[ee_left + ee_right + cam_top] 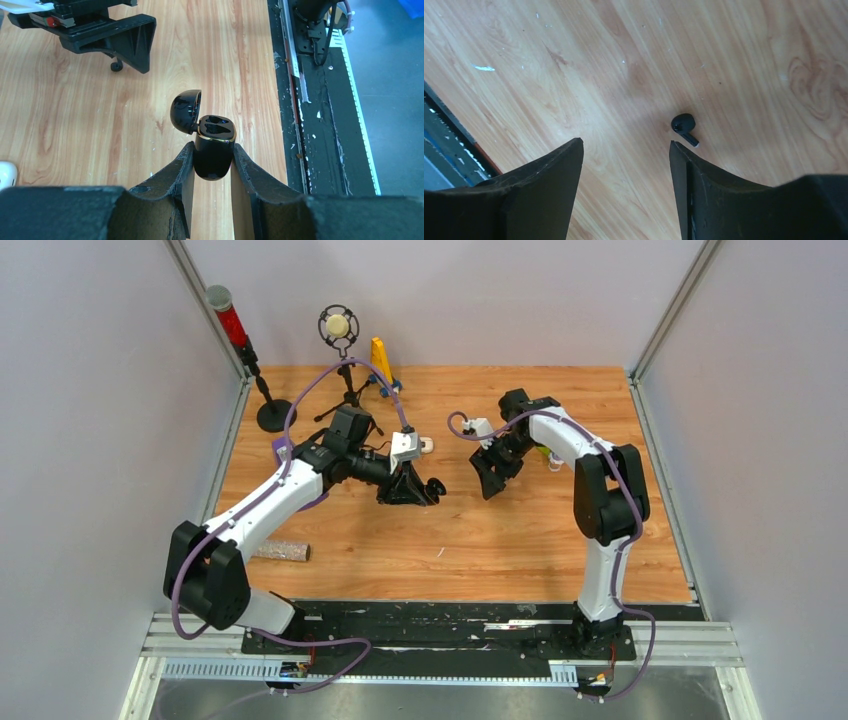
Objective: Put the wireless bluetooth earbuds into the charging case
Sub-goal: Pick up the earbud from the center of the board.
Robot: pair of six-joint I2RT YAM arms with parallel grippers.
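The charging case (214,161) is glossy black with a gold rim. Its lid (185,111) is flipped open and both wells look empty. My left gripper (212,146) is shut on the case body and holds it upright above the table; in the top view the left gripper (418,490) is at mid-table. One black stemmed earbud (684,128) lies on the wood just beyond my right gripper's right fingertip (679,152). The right gripper (625,143) is open with nothing between its fingers and hovers over the table, facing the left gripper (490,478). No other earbuds show.
A small whitish object (427,446) lies behind the left gripper. A microphone stand (340,335), a red signal pole (232,325) and a yellow item (380,358) stand at the back left. A speckled roll (281,551) lies front left. A white sliver (484,67) lies on the wood.
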